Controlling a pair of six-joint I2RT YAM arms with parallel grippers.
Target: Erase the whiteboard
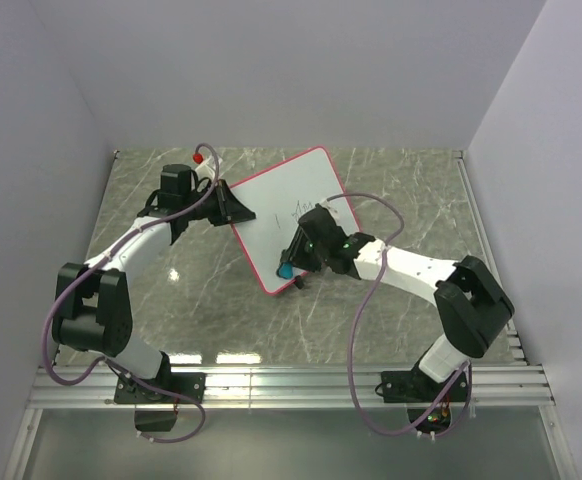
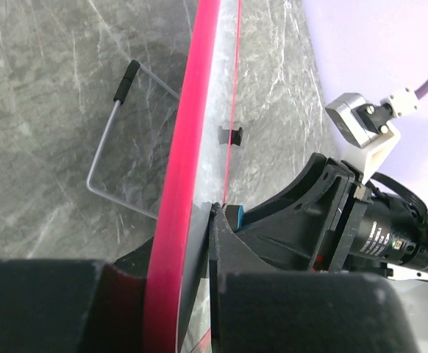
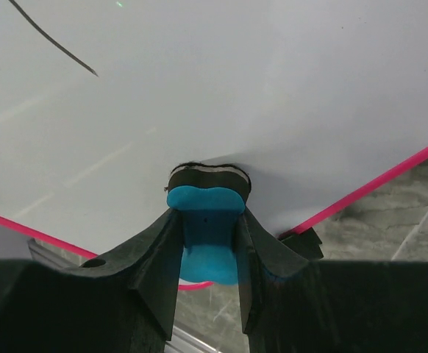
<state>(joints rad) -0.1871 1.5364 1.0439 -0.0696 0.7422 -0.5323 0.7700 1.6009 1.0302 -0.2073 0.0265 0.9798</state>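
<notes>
The whiteboard [image 1: 271,215], white with a pink-red rim, stands tilted on the marble table. Black marker strokes [image 1: 299,207] remain near its middle. My left gripper [image 1: 233,208] is shut on the board's left edge; in the left wrist view the red rim [image 2: 188,147] runs between the jaws. My right gripper [image 1: 293,258] is shut on the small blue eraser [image 3: 205,234], whose dark felt pad presses against the white surface [image 3: 236,81] near the board's lower corner. A black stroke [image 3: 52,40] shows at the upper left of the right wrist view.
A wire stand [image 2: 115,140] juts from behind the board. A black clip foot [image 1: 302,283] sits at the lower rim. A red piece sits on my left arm's camera cable at the back left. White walls enclose the table; a metal rail [image 1: 291,385] runs along the near edge.
</notes>
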